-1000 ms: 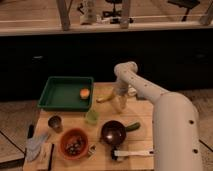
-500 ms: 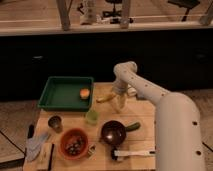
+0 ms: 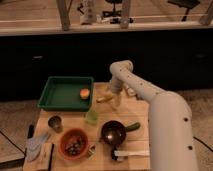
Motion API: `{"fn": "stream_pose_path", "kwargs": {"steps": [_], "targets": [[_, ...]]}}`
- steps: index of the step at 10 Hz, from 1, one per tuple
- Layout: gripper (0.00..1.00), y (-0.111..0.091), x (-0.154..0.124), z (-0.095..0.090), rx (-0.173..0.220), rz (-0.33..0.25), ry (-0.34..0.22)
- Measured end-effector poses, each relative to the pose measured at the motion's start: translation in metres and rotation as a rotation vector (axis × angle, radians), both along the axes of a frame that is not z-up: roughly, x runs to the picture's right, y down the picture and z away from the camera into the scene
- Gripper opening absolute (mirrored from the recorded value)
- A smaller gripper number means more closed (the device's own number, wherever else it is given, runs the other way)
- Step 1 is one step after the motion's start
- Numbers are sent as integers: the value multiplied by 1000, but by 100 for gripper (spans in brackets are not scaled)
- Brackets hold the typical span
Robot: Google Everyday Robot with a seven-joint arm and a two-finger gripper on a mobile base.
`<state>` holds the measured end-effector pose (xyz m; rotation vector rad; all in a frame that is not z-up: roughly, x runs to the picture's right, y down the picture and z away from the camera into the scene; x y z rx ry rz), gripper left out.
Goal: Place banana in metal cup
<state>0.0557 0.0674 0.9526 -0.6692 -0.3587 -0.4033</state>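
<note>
A wooden table (image 3: 137, 114) stands on a pale, speckled floor (image 3: 15, 117) that shows to its left and right. Just beyond the table's far edge runs a low black wall (image 3: 50, 55) across the whole width, topped by a light ledge (image 3: 165, 26). Above the ledge rise grey posts (image 3: 63, 12) — one left, one at mid-right — and past them lies a farther room with a tan floor and a chair base (image 3: 115, 11). The light is dim and warm. The gripper (image 3: 114, 98) hangs over the table's far middle.
</note>
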Motion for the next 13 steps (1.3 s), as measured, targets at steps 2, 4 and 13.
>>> {"fn": "stream_pose_path", "kwargs": {"steps": [2, 4, 13], "targets": [[52, 2, -1, 7, -16, -10, -6], [32, 2, -3, 10, -25, -19, -12], [0, -1, 9, 5, -21, -25, -10]]}}
